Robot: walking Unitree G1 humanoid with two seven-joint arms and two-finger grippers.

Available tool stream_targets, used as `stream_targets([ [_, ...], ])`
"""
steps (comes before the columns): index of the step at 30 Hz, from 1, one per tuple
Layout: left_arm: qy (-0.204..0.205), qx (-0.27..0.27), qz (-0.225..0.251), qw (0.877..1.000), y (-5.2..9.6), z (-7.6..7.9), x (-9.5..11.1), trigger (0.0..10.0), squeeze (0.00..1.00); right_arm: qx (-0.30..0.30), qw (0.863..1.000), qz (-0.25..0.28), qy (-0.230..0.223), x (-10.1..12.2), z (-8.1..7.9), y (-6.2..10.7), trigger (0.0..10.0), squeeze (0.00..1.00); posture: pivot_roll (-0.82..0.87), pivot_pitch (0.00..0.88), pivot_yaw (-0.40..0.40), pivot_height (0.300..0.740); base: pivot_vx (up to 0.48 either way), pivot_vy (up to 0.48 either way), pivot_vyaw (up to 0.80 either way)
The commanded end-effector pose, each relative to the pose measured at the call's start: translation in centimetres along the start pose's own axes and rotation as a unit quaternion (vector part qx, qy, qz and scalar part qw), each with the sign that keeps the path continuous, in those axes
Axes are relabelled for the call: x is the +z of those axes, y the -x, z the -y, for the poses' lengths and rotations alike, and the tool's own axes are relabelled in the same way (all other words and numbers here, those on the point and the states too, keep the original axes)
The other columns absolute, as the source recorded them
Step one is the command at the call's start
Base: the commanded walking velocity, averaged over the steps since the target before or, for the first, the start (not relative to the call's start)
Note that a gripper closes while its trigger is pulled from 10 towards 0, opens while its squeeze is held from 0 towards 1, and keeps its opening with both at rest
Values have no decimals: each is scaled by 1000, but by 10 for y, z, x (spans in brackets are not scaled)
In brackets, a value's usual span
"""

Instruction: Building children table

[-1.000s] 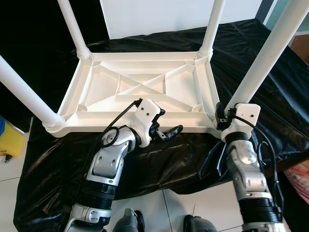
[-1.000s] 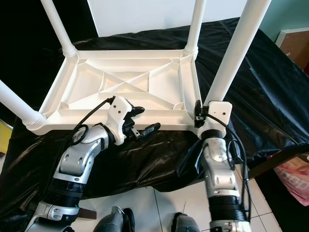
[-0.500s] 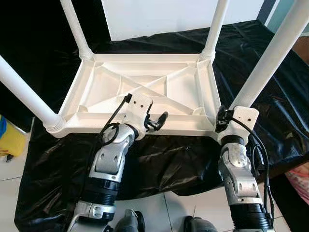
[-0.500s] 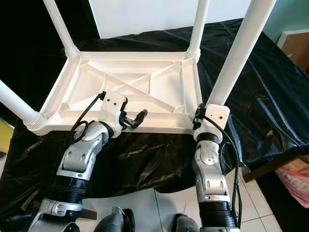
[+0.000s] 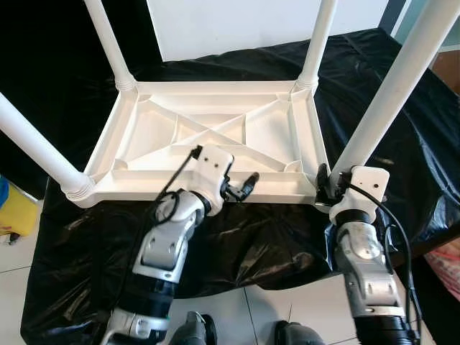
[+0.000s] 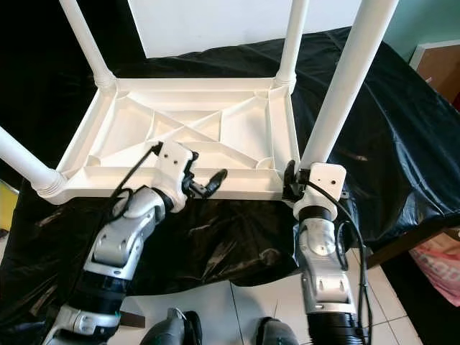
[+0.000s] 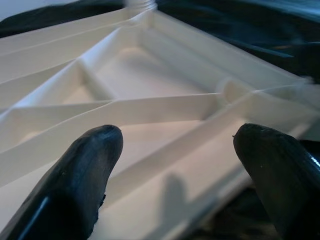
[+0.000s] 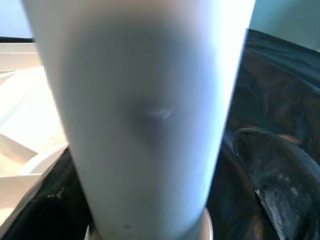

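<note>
Nearly done, by look of it: upturned white table top [image 5: 215,129] lies on black sheet [image 5: 402,108], four legs standing in its corners. Right gripper [image 6: 293,180] at base of near-right leg [image 5: 392,83], fingers straddling it; firm clamp cannot be told. Left gripper [image 5: 241,188] spread apart, empty, above near rim. Likely left: seat last leg, flip table.

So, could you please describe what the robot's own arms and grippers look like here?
Both arms are silver metal segments above ribbed black cuffs. Each wrist carries a white, boxy housing, with a thin black cable looping from it down the forearm. The left gripper and right gripper each have two long, glossy black fingers with rounded tips.
</note>
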State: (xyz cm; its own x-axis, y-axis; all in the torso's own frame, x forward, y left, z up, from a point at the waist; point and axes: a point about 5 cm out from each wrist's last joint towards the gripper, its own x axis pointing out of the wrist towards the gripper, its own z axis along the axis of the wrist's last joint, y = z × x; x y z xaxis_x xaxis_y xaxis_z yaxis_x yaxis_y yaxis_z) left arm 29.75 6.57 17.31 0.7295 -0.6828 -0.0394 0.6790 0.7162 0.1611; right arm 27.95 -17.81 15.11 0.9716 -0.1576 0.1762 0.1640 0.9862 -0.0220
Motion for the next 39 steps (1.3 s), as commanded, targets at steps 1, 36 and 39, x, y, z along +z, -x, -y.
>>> stream_targets([
  [1, -15, -72, 12, 997, 3, 10, 4, 10000, 0, 11, 1000, -5, -9, -3, 6, 2, 10000, 1000, -110, 158, 62, 740, 0, 0, 0],
  [36, -27, -192, 13, 981, 15, 35, 5, 10000, 0, 418, 905, -35, 71, 2, 8, -35, 2039, 0, -81, 114, 42, 740, 0, 0, 0],
  [39, -25, -189, 14, 982, 14, 35, 6, 10000, 0, 422, 903, -38, 75, 0, 10, -35, 0, 0, -81, 107, 40, 740, 0, 0, 0],
])
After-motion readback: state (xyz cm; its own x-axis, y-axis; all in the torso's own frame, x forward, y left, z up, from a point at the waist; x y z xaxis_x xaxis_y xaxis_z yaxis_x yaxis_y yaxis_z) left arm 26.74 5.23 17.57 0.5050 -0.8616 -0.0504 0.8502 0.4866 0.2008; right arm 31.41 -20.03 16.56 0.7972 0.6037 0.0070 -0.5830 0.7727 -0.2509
